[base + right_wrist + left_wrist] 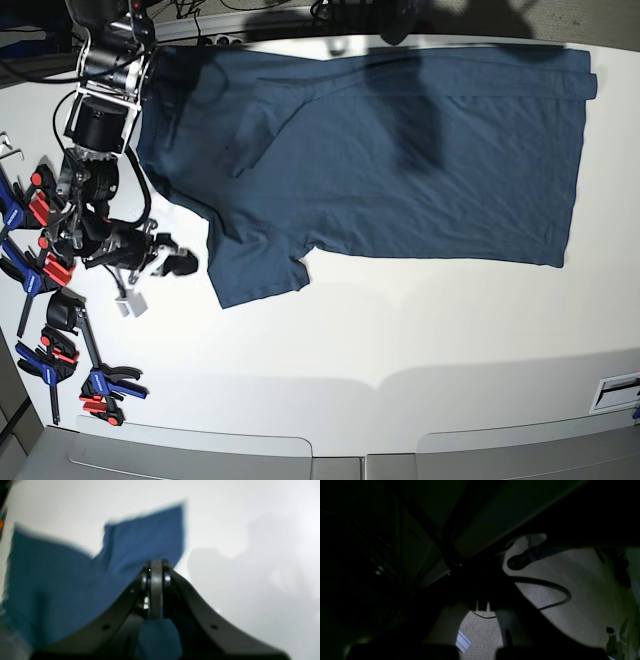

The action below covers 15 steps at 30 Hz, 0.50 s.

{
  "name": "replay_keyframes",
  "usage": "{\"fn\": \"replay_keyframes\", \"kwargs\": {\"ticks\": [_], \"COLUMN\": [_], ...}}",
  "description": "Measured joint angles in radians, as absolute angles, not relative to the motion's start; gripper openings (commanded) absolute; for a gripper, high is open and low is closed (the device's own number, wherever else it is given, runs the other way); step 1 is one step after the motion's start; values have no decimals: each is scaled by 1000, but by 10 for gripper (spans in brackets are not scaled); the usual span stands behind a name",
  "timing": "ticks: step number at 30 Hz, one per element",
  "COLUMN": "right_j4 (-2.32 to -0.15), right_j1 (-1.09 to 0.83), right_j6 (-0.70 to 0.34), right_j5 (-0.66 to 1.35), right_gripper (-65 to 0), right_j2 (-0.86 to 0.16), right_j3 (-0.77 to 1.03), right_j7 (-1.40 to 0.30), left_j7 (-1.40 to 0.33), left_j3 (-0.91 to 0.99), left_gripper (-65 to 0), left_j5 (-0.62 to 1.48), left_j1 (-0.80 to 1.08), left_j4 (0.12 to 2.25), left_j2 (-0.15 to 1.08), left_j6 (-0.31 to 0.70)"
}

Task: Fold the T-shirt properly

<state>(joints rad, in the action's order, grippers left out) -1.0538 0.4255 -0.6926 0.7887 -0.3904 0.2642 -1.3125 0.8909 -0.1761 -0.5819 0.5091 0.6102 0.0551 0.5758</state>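
Closed jaws of the right gripper (156, 566) fill the foreground of the right wrist view, nothing held between them; the T-shirt (400, 150) lies partly folded on the white table (400, 340), one sleeve (255, 270) lying just beside that gripper; the left gripper is not made out in its dark wrist view and is taken as shut, with no cloth seen in it; one fold is judged made, the far side over onto the body; opening of the jaws and a pinch on the sleeve edge are called for next.

Matt cloth T-shirt (400, 150), smooth white table (400, 330)
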Motion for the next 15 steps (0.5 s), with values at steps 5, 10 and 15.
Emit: {"fn": "replay_keyframes", "kwargs": {"ticks": [5,10,15], "right_j4": [-1054,-1056,-1057], "right_j1": [424,429,438], "right_j6": [-693,-693,-693], "right_j5": [1088,1484,1449], "right_gripper": [-650,-650,-650], "right_j2": [-393,-391,-349], "right_j3": [264,265,352], "right_j7": [-1414,-1403,-1415], "left_j7": [891,891,892], "left_j3": [-176,-176,-176], "left_gripper": [-650,-650,-650], "left_j5": [-582,-583,-582], "left_j1": [509,509,509], "left_j4": [610,610,610], "left_j2": [55,55,55], "left_j6": [576,576,576]}}
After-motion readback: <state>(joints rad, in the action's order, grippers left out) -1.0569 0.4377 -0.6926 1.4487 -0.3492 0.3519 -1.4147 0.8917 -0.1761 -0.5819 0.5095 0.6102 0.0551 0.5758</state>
